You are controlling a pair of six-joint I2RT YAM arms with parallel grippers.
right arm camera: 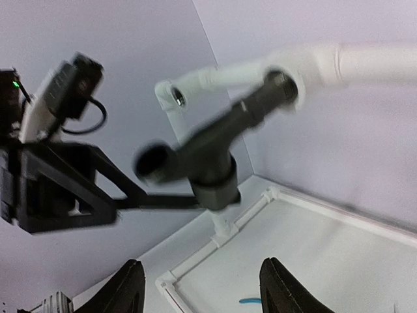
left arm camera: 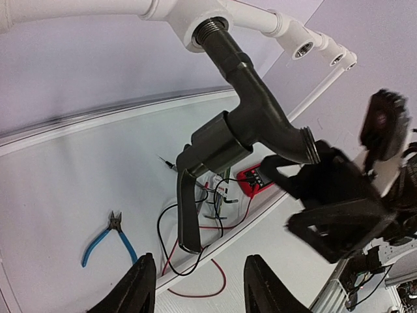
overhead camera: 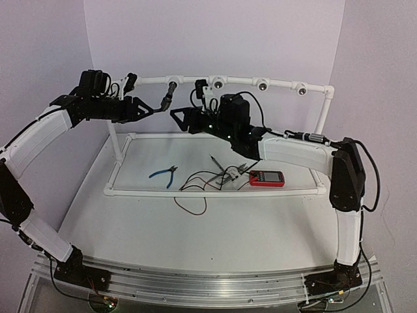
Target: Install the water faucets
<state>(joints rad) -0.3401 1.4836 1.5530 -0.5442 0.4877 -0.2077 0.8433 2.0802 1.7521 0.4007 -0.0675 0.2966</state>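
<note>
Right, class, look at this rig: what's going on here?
Two robot arms are fitting a faucet to a white pipe frame. The faucet sits in a socket on the top rail. The left gripper and right gripper hang on either side of it, both open, neither holding it. Other sockets are empty. Pliers and a meter lie below.
</note>
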